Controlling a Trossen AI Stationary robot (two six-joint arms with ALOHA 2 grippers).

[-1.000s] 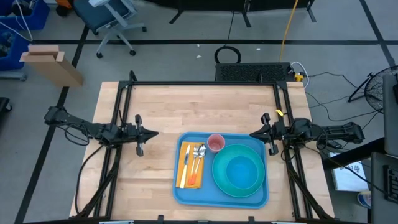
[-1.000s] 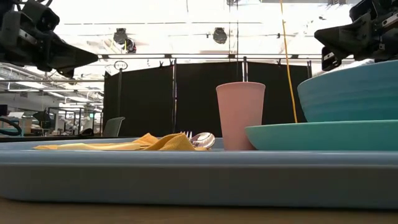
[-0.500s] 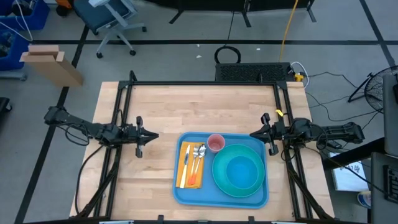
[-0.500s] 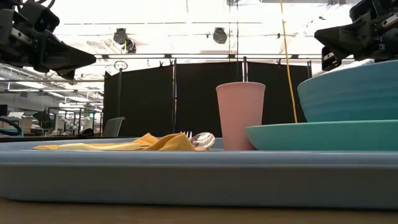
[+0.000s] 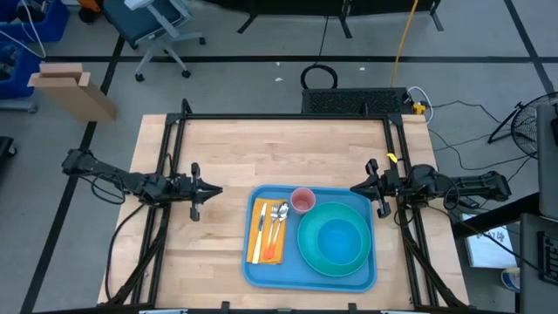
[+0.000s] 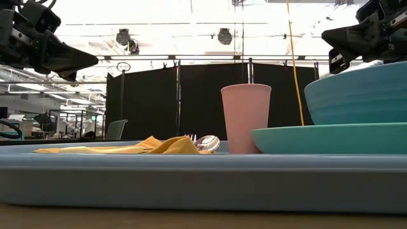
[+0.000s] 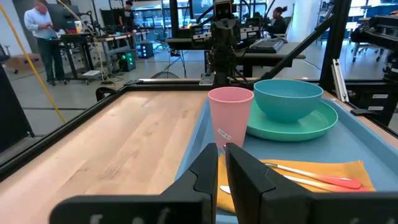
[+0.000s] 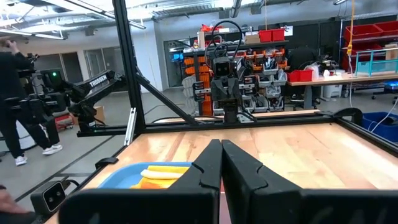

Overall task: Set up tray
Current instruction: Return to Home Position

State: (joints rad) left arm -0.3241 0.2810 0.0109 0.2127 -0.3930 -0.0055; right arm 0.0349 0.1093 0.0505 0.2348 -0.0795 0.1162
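The blue tray (image 5: 261,274) lies flat on the wooden table, toward its near side. On it are a yellow napkin (image 5: 259,234) with a fork, a spoon and a knife, an upright pink cup (image 5: 302,200), and a teal bowl (image 5: 338,237) standing in a round teal plate (image 5: 304,246). My left gripper (image 5: 218,187) is shut and empty, in the air left of the tray, pointing at it. My right gripper (image 5: 353,187) is shut and empty, in the air at the tray's far right corner.
Black frame rails (image 5: 279,118) run along the table's far, left and right sides. Bare wood (image 5: 279,153) lies between the tray and the far rail. A person (image 8: 12,106) stands in the room beyond the table.
My left gripper has stayed in place, still shut. Nothing on the tray has moved.
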